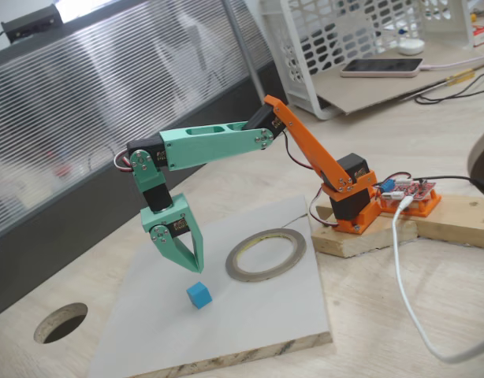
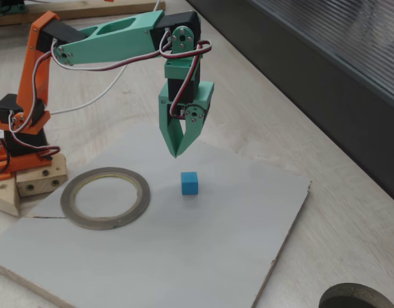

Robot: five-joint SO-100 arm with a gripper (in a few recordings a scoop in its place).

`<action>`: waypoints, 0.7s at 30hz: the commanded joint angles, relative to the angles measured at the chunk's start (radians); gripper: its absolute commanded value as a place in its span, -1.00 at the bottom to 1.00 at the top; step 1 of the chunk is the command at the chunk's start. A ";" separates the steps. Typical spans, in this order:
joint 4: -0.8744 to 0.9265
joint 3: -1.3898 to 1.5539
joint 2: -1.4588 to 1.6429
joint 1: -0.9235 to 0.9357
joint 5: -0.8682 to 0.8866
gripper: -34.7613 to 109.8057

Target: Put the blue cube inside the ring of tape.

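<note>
Matte blue cube (image 2: 190, 183) on board | flat tape ring (image 2: 105, 197) apart | gripper (image 2: 176, 153) clenched, empty

In both fixed views the cube (image 1: 199, 294) (image 2: 189, 183) lies on the board (image 1: 250, 331) (image 2: 184, 256), apart from the tape ring (image 1: 266, 254) (image 2: 105, 197). The gripper (image 1: 191, 269) (image 2: 176, 153) hangs above the cube.

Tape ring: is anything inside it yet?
Nothing: the ring of tape encloses bare grey board. The blue cube sits on the board outside it, below the gripper. Nothing hides the opening.
</note>
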 commanded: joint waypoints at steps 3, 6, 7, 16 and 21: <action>-0.003 -0.002 0.031 -0.009 0.002 -0.49; -0.003 -0.002 0.031 -0.009 0.000 -0.37; -0.003 -0.002 0.031 -0.009 0.000 -0.30; 0.006 -0.002 0.029 -0.003 0.000 0.14; 0.006 -0.002 0.029 0.064 0.000 0.18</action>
